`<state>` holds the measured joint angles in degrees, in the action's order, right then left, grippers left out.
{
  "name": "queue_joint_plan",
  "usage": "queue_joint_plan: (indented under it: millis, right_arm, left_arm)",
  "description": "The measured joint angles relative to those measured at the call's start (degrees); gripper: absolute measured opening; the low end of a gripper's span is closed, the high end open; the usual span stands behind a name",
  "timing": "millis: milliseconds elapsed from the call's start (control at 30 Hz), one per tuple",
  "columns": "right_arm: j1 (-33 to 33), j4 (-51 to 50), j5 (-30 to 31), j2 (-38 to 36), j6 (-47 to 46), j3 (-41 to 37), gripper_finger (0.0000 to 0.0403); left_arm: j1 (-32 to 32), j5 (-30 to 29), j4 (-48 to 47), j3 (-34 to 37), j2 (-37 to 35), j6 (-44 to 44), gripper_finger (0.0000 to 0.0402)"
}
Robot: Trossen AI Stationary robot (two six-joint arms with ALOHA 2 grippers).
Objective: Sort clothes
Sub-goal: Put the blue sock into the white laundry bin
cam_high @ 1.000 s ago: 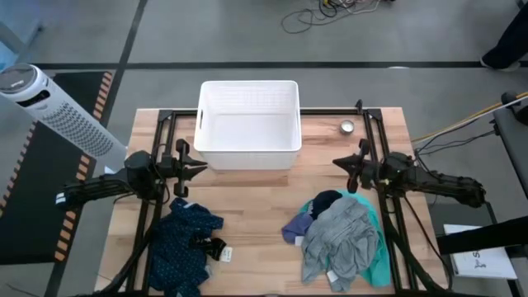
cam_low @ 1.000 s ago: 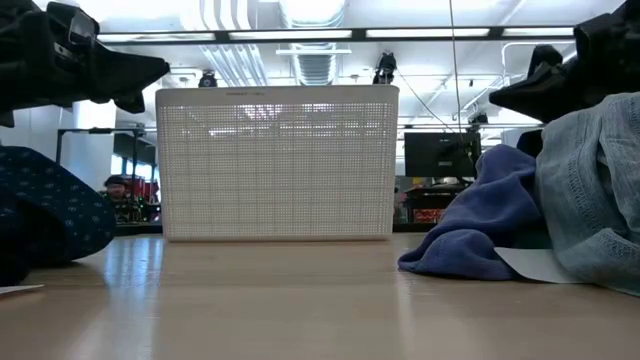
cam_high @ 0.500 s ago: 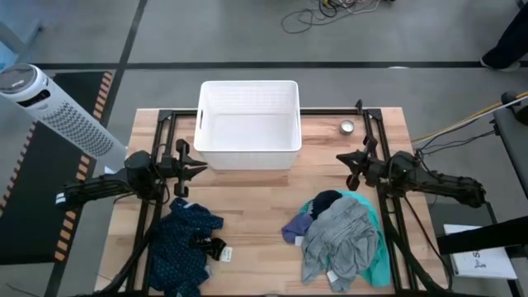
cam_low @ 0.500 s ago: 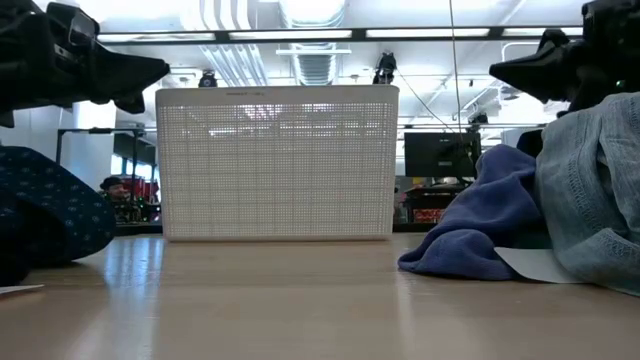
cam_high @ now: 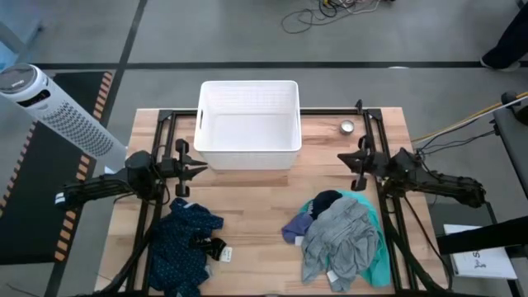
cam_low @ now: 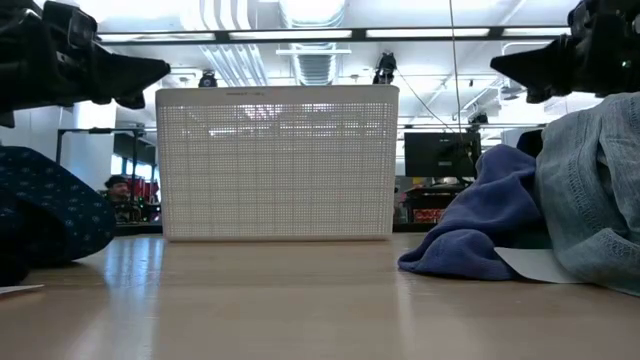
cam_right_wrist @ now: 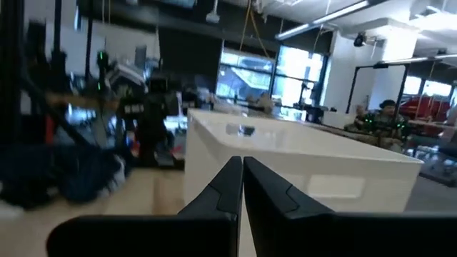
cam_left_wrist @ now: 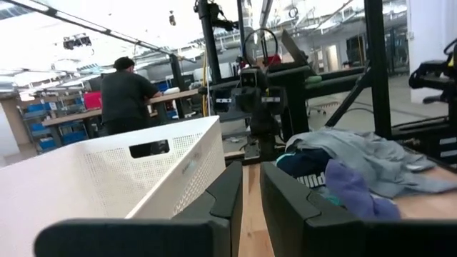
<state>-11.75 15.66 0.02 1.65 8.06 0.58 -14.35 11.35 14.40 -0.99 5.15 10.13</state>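
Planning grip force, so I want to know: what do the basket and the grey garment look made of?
The basket looks like rigid white plastic with a matte finish: its walls are a fine moulded grid with cut handle slots. The grey garment looks like soft, thin cloth, probably a knit or washed weave: it lies crumpled in loose folds.

White lettering on the dark navy cloth in the left wrist view, and a printed paper sign in the high view
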Motion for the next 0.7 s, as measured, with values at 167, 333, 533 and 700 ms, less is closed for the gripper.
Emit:
queue_joint_plan:
  millis: [167, 333, 533, 700]
  right_arm:
    - [0.0, 0.2, -0.2, 0.2, -8.5, 0.5, 0.0]
    - [0.0, 0.9, -1.4, 2.3, -11.7, 2.1, 0.0]
    - [0.1, 0.5, -7.8, 9.8, -14.8, 6.4, 0.0]
    - [0.2, -9.8, -8.3, 18.3, -15.7, 14.2, 0.0018]
  left_arm:
    - [0.0, 0.0, 0.0, 0.0, 0.1, 0.3, 0.0038]
    - [0.0, 0.0, 0.0, 0.0, 0.1, -0.4, 0.0038]
    - [0.0, 0.0, 0.0, 0.0, 0.1, -0.5, 0.0038]
    - [0.0, 0.0, 0.0, 0.0, 0.1, -0.5, 0.0038]
